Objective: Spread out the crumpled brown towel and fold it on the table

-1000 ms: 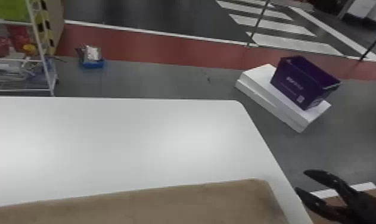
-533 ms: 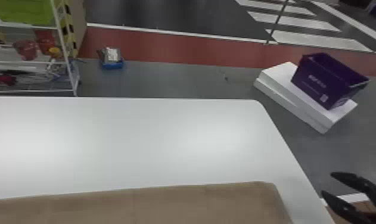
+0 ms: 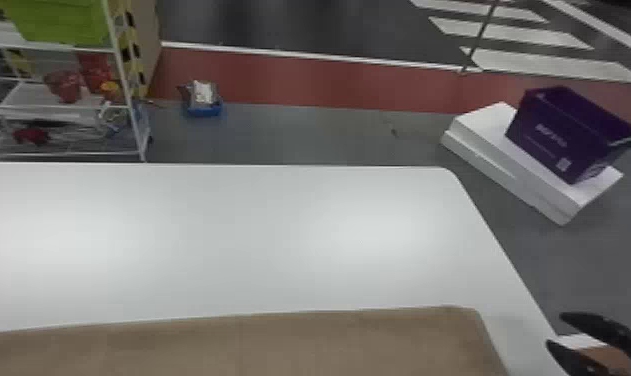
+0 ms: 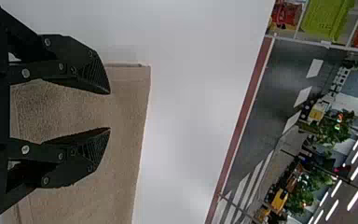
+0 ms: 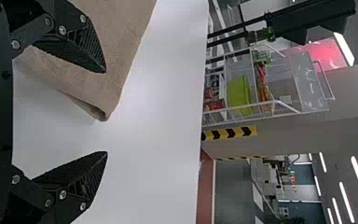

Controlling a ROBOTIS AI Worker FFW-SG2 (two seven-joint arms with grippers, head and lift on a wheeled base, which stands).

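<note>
In the head view my right gripper (image 3: 554, 330) stands open at the lower right, beyond the table's right edge. The brown towel (image 3: 259, 345) lies flat along the near part of the table, with a fairly straight far edge. My left gripper (image 4: 110, 111) is open over the towel (image 4: 123, 140) in the left wrist view, nothing held between its fingers. In the right wrist view my right gripper (image 5: 106, 115) is spread wide near a corner of the towel (image 5: 116, 42), whose edge curls a little there.
The white table (image 3: 259, 230) extends beyond the towel. Past it on the floor are a purple bin (image 3: 564, 135) on white boxes (image 3: 499, 155), a small blue tray (image 3: 204, 107) and a shelf rack (image 3: 59, 105) at the left.
The head view has shifted so that the table, towel and right gripper appear farther right, with more of the rack showing. The towel keeps its shape, and the right gripper remains open.
</note>
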